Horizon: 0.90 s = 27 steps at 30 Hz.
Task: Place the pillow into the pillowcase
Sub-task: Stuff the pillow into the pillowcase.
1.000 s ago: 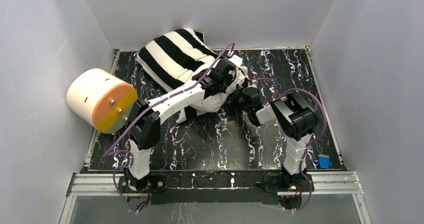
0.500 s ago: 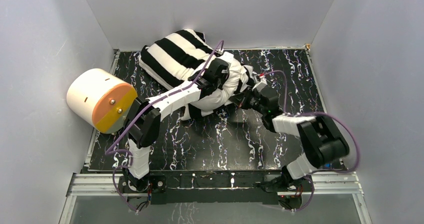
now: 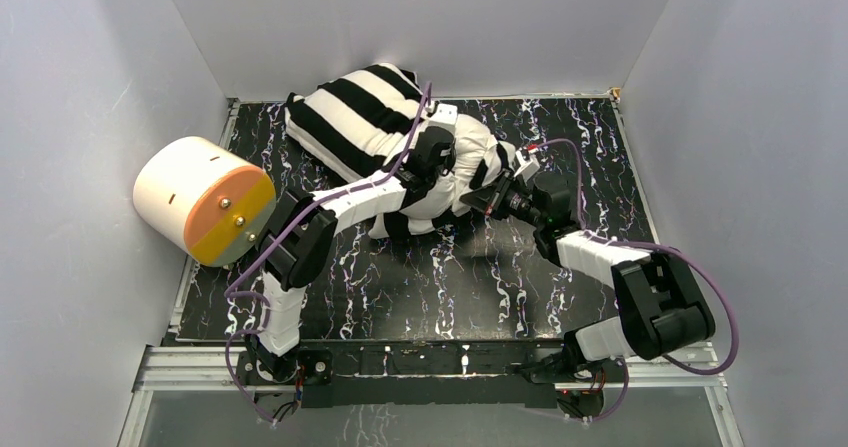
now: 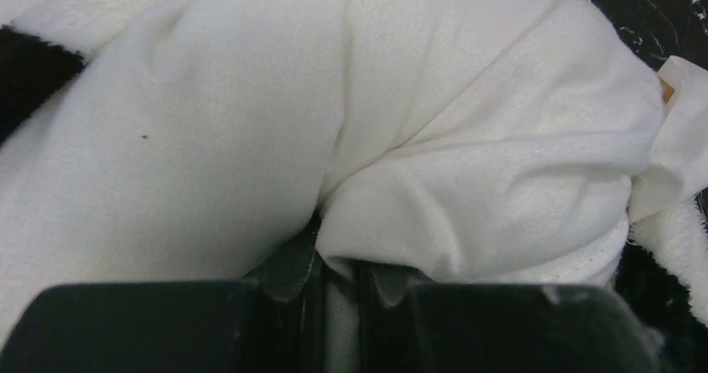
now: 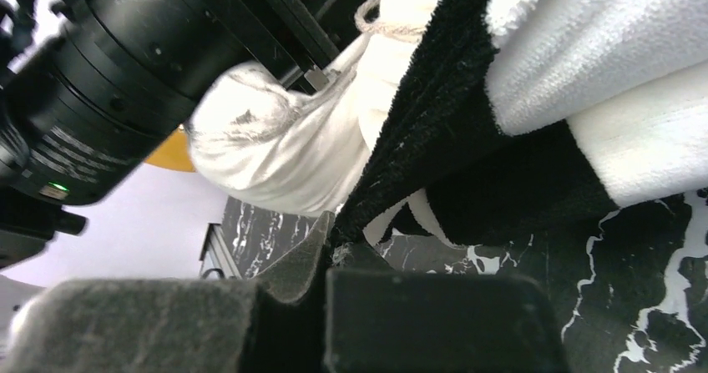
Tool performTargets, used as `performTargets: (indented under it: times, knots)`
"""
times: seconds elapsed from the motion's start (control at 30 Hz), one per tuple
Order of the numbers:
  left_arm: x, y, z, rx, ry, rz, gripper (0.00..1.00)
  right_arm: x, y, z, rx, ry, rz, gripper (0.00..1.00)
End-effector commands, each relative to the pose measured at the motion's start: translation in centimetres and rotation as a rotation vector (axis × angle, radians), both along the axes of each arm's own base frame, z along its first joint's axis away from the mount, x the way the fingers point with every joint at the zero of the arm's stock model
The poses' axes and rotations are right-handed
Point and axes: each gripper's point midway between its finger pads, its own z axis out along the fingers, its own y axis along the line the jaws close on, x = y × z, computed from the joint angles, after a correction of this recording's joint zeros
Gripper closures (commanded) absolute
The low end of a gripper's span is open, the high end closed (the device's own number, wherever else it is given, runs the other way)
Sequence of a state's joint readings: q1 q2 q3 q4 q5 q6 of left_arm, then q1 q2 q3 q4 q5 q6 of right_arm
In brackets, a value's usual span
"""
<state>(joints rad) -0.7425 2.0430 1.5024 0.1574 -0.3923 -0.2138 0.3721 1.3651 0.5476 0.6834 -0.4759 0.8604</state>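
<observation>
Pinching a fold of the pillow, the left gripper presses against its bare end; the right gripper, just beside, clamps the pillowcase hem. Both lie toward the table's back.

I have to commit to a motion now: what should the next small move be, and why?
Probably draw the right pincer, with the pillowcase hem it pinches, over the bare white end of the pillow, while the left pincer holds its pinch of pillow fabric. That end sits outside the striped opening.
</observation>
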Motion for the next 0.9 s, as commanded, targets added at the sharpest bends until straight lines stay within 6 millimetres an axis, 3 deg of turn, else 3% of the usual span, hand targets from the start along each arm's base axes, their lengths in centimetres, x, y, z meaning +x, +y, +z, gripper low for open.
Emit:
performTargets:
  times: [0.0,0.07,0.17,0.23,0.3,0.33,0.4,0.5,0.53,0.63,0.73,0.87]
  knots:
    - [-3.4,13.8,-19.2,0.341,0.340,0.282,0.96,-10.7,2.9,21.3,0.342,-0.687,0.571,1.00]
    - [-3.8,14.3,-20.0,0.332,0.366,0.293,0.95,-11.2,2.9,22.9,0.356,-0.708,0.598,1.00]
    - [-3.8,14.5,-19.8,0.303,0.364,0.304,0.95,-10.8,2.9,22.6,0.294,-0.722,0.566,1.00]
    - [-3.4,14.6,-19.8,0.268,0.378,0.313,0.94,-9.7,3.2,20.1,0.220,-0.694,0.533,1.00]
    - [-3.1,13.6,-19.0,0.203,0.406,0.301,0.93,-6.6,3.4,16.1,0.107,-0.614,0.434,1.00]
    - [-3.1,12.3,-17.7,0.160,0.408,0.262,0.89,-5.5,3.6,14.2,0.078,-0.556,0.401,1.00]
    - [-3.5,8.9,-13.6,0.053,0.388,0.144,0.78,-3.6,3.9,12.3,0.076,-0.501,0.353,1.00]
    - [-5.3,4.2,-4.7,-0.085,0.314,-0.066,0.58,-1.0,4.4,10.3,0.076,-0.410,0.315,1.00]
    - [-6.5,3.5,-0.6,-0.121,0.271,-0.130,0.53,-0.3,4.5,9.6,0.074,-0.374,0.293,1.00]
    - [-9.6,2.8,6.9,-0.163,0.151,-0.265,0.40,0.8,4.4,8.3,0.078,-0.315,0.268,1.00]
    - [-12.5,3.5,11.1,-0.132,0.056,-0.356,0.35,0.6,4.5,7.8,0.080,-0.297,0.285,1.00]
    - [-15.5,5.2,12.7,-0.028,-0.008,-0.461,0.33,0.7,4.1,7.9,0.060,-0.301,0.279,1.00]
